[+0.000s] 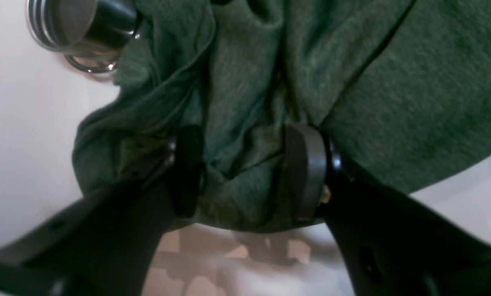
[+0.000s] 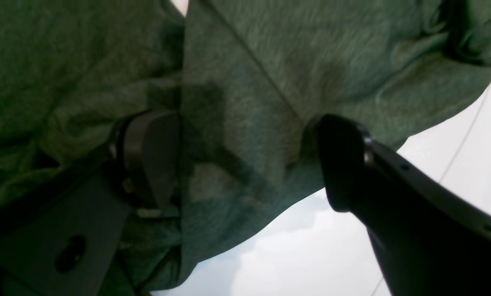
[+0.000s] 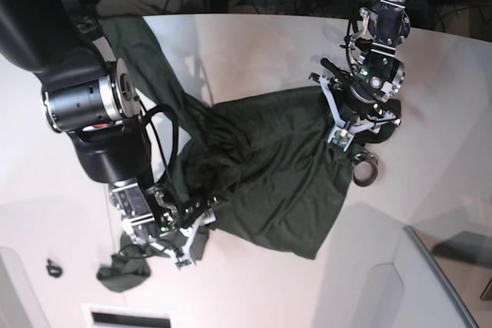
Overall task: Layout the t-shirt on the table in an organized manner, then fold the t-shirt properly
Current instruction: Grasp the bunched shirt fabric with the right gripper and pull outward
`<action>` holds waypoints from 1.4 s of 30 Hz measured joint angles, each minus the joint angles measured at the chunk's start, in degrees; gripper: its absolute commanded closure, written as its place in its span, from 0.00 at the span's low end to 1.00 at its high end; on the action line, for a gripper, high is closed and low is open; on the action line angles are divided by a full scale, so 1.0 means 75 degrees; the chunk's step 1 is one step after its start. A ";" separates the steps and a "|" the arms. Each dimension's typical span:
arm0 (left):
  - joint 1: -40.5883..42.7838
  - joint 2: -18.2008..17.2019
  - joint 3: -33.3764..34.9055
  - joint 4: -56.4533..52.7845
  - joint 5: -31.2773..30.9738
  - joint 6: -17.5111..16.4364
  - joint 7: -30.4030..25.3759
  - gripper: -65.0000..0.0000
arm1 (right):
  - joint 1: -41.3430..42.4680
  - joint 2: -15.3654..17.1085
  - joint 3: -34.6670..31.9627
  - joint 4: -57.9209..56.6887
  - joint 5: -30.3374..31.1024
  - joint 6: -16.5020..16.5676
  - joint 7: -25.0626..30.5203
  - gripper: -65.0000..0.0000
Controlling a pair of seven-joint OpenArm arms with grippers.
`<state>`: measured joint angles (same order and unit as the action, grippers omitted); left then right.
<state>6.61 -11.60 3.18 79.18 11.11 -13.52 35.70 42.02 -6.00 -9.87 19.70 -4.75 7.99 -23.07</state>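
The shirt (image 3: 261,174) lies rumpled across the middle of the worktop (image 3: 254,44), one long tail of cloth trailing toward the far left corner and a small wad near the front edge at the left. Both arms have cloth between their jaws. The left gripper (image 1: 245,172), near the right side of the worktop, pinches a thick bunched fold between its pads; the jaws stand at a middling width, filled by gathered cloth. The right gripper (image 2: 245,160), near the front left, has its jaws wide with a flatter layer of shirt lying between the pads; whether the pads truly press that cloth I cannot tell from the wrist view. A metal cup (image 3: 366,168) lies on the worktop just beside the left gripper, partly under the shirt's edge. The relation that matters is the line between the two grips: it runs diagonally across the worktop, from front left to right, with the shirt's bulk sagging in folds between them. Spreading the shirt likely calls for drawing the two grips apart along that line until the cloth goes taut.
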 measured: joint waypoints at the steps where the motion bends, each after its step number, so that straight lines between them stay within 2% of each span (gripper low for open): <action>1: 0.0017 0.0000 0.0000 0.0000 0.0000 0.0003 -0.0032 0.51 | -0.0003 0.0000 0.0000 0.0000 0.0000 0.0003 0.0000 0.27; 2: 0.0035 -0.0003 0.0000 0.0000 0.0003 0.0012 -0.0055 0.51 | -0.0029 0.0000 0.0009 0.0000 0.0000 0.0000 0.0015 0.34; 3: 0.0038 0.0000 0.0000 0.0000 0.0003 0.0015 -0.0058 0.51 | -0.0067 0.0000 0.0015 0.0000 0.0003 0.0000 0.0026 0.46; 6: 0.0035 0.0000 0.0000 0.0000 0.0003 0.0012 -0.0052 0.51 | -0.0146 0.0012 0.0023 -0.0003 0.0009 0.0000 -0.0038 0.90; 7: 0.0038 0.0000 0.0000 0.0000 0.0000 0.0012 -0.0055 0.51 | -0.0149 0.0020 0.0038 -0.0003 0.0009 0.0003 -0.0041 0.96; 9: 0.0038 0.0000 0.0000 0.0000 0.0003 0.0012 -0.0052 0.51 | -0.0122 0.0085 0.0038 0.0000 0.0026 0.0015 -0.0073 0.96; 15: 0.0052 0.0003 -0.0003 0.0003 0.0000 0.0015 -0.0058 0.51 | -0.0300 0.0612 0.0157 0.0772 0.0029 0.0029 -0.1142 0.98; 21: 0.0076 0.0000 -0.0003 0.0012 -0.0052 0.0006 -0.0073 0.51 | -0.1142 0.1492 0.1632 0.3471 0.0099 0.0114 -0.2285 0.98; 25: 0.0076 0.0003 -0.0015 0.0012 -0.0050 0.0009 -0.0073 0.51 | -0.1454 0.2209 0.2448 0.4590 -0.0003 0.0810 -0.2769 0.98; 28: 0.0073 0.0000 -0.0012 0.0012 -0.0058 0.0006 -0.0076 0.51 | -0.1641 0.2358 0.3541 0.4718 0.0009 0.0822 -0.3159 0.97; 30: 0.0073 0.0000 -0.0012 0.0012 -0.0052 0.0009 -0.0076 0.51 | -0.1938 0.2375 0.4261 0.4739 -0.0015 0.0836 -0.3142 0.91; 32: 0.0073 -0.0003 -0.0012 0.0009 -0.0052 0.0009 -0.0073 0.51 | -0.2221 0.2401 0.4214 0.4774 -0.0114 0.0807 -0.3252 0.77; 33: 0.0073 -0.0003 -0.0012 0.0009 -0.0050 0.0009 -0.0073 0.51 | -0.2314 0.2340 0.4042 0.4876 -0.0160 0.0804 -0.3445 0.67; 38: 0.0055 0.0000 -0.0012 0.0009 -0.0061 -0.0003 -0.0055 0.51 | -0.2285 0.1545 0.2075 0.6516 0.0117 0.0976 -0.3416 0.20; 40: 0.0052 -0.0003 -0.0012 0.0017 -0.0082 -0.0003 -0.0050 0.51 | -0.2136 0.1335 0.1349 0.6548 0.0172 0.0944 -0.3331 0.08; 42: 0.0055 0.0003 -0.0012 0.0070 -0.0047 0.0000 -0.0029 0.51 | -0.1973 0.1163 0.1116 0.6070 0.0108 0.0938 -0.3220 0.06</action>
<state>7.03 -11.57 3.09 79.70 10.76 -13.52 35.48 27.22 2.72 -1.50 65.23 -3.95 15.03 -47.22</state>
